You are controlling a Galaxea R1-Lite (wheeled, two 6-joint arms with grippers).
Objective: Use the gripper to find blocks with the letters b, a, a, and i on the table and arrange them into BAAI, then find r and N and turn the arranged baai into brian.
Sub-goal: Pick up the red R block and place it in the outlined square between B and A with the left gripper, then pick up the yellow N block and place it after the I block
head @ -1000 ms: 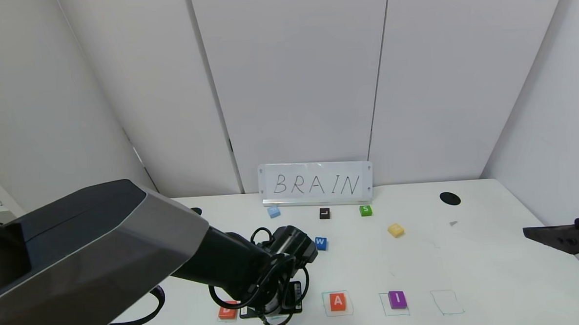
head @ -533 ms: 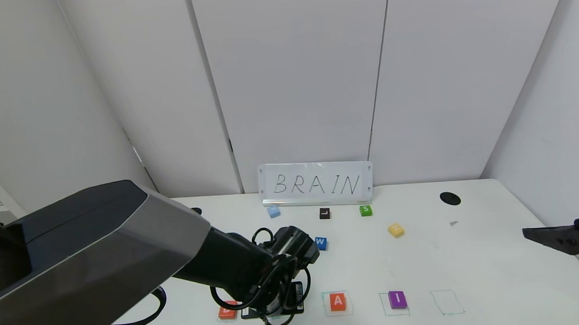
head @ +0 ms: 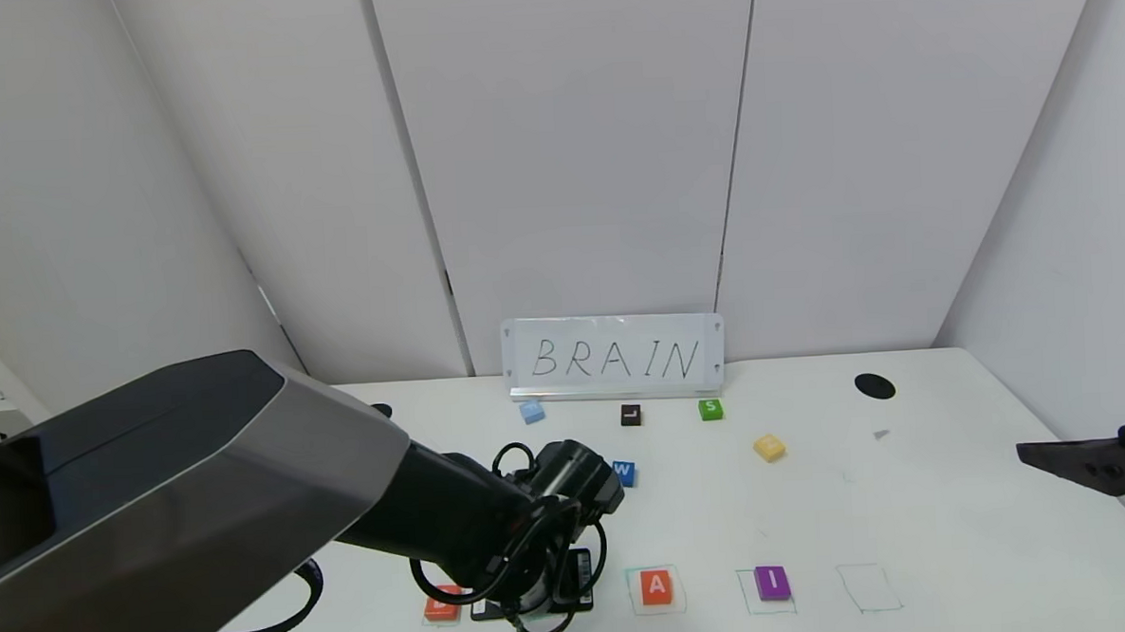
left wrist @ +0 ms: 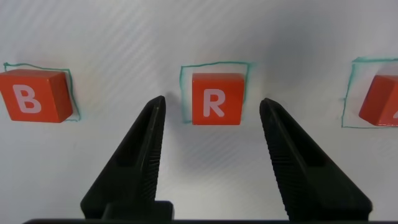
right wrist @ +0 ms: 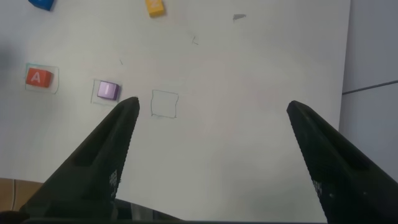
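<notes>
Two spread fingers of the left gripper (left wrist: 211, 109) flank r (left wrist: 215, 98), resting in its green square near the table's (head: 912, 491) front edge, so lift straight up without nudging it.

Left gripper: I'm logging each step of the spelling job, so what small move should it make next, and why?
Probably lift the left gripper straight up and away. Its jaws stand open with the R block lying free inside its green square, between the B block and the A block. The N block is not yet placed, and the last square waits. The right gripper is parked.
</notes>
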